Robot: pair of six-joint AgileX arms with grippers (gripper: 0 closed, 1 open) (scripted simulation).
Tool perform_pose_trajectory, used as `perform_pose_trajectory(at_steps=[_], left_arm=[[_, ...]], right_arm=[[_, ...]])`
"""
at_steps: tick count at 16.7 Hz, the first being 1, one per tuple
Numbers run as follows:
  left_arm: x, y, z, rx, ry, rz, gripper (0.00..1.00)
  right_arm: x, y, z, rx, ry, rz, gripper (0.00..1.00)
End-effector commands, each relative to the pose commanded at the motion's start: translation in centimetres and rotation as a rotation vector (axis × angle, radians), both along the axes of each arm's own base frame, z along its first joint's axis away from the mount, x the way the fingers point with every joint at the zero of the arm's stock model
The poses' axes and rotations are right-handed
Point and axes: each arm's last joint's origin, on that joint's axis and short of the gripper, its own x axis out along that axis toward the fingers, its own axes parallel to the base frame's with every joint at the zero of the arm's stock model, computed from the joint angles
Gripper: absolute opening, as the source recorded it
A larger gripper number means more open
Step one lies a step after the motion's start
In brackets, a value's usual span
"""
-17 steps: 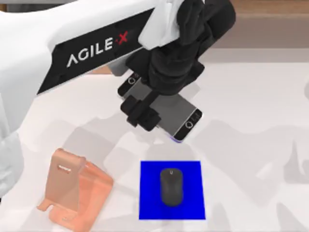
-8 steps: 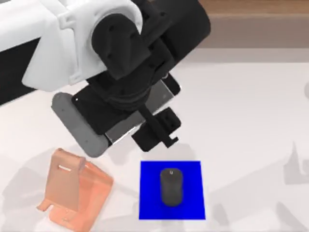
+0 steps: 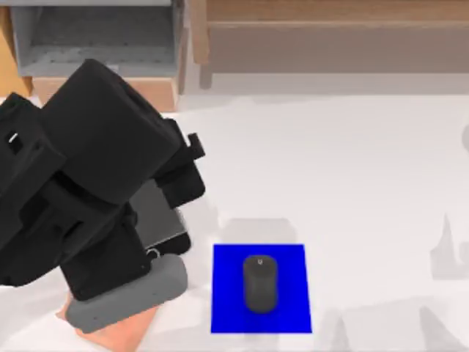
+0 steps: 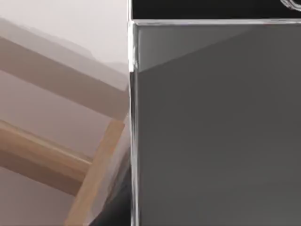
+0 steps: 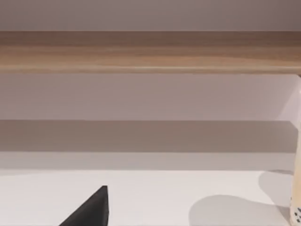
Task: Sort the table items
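- Left of the top view: the left arm's black gripper [image 3: 157, 220] hangs low over the near-left part of the wide white counter [image 3: 352, 169], its bulk covering most of what lies beneath.
- Beneath it a translucent salmon-pink stand [image 3: 110, 331] shows as a small corner at the near edge.
- Black-framed, grey-screened smartphone [image 3: 157, 220] — a tilted sliver of screen and one rounded end with its button ring show between the gripper's parts, just above the stand; whether phone and stand touch cannot be told.
- Left wrist view: the phone's grey screen [image 4: 216, 132] sits right against the lens, bright edge running straight down. The fingers appear closed on the phone, though they cannot be seen directly.
- Centre, near edge: a flat bright blue square mat [image 3: 293, 264] carries a small dark grey computer mouse [image 3: 259, 284], lying in its middle, well apart from the gripper.
- Right wrist view: a small white, dark-dotted cup-like object [image 5: 296, 197] stands on the counter at the frame's border. The right arm's fingers — cannot tell.
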Motion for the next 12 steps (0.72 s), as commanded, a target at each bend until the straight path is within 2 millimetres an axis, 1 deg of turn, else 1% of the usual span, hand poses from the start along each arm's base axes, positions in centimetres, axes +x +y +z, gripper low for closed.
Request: perform_pose_trajectory(at_steps=[3, 6, 9, 12], left_arm=[[-2.3, 2.8, -1.0, -0.369, -0.008, 0.312, 0.0], [-4.1, 5.1, -2.5, -0.728, 0.017, 0.585, 0.0], [-5.4, 7.0, -4.2, -1.065, 0.074, 0.825, 0.0], [-6.4, 8.3, -6.0, -1.363, 0.155, 1.031, 0.0]], right_arm=[[0.0, 0.0, 0.0, 0.0, 0.0, 0.0, 1.0], [0.0, 0.0, 0.0, 0.0, 0.0, 0.0, 1.0], [0.0, 0.0, 0.0, 0.0, 0.0, 0.0, 1.0], [0.0, 0.0, 0.0, 0.0, 0.0, 0.0, 1.0]])
